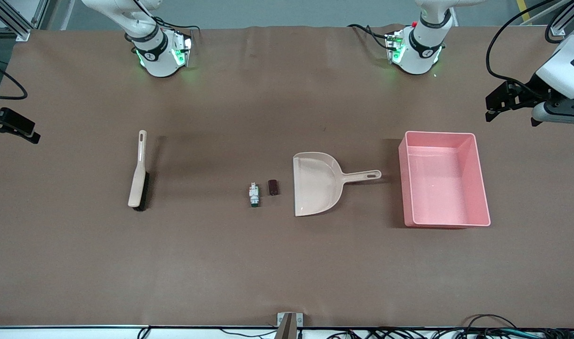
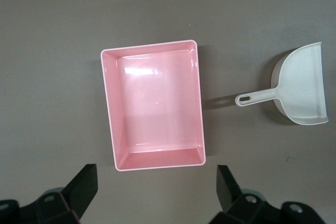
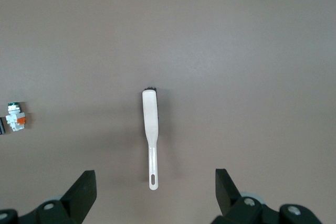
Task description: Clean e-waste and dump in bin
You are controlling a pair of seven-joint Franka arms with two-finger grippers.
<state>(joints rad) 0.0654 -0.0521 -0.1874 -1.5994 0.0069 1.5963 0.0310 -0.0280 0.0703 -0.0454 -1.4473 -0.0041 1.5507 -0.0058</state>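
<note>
Mid-table, between the brush (image 1: 139, 175) and the dustpan (image 1: 316, 183), lie your two e-waste pieces: the white plastic part (image 1: 254, 194) with green and orange bits, and just beside it, toward the dustpan, the dark stubby cylinder (image 1: 273, 187). They sit close together but apart. The pan's open mouth faces them; its handle points at the pink bin (image 1: 443, 180), which stands at the left arm's end of the table and looks empty.

Left gripper (image 2: 157, 187): up high over the table near the bin, fingers spread wide, holding nothing. Right gripper (image 3: 156, 190): up over the brush handle, fingers likewise wide apart, holding nothing.

Handling, as a judgement: both parts look light and rigid, too small to pinch reliably; the cylinder will likely roll if nudged side-on. Sweep rather than grasp. Take the brush by its slim handle, well clear of the bristles, and the dustpan by its handle stub. Both tools look stiff, light and smooth, so grip squarely across the flats.
</note>
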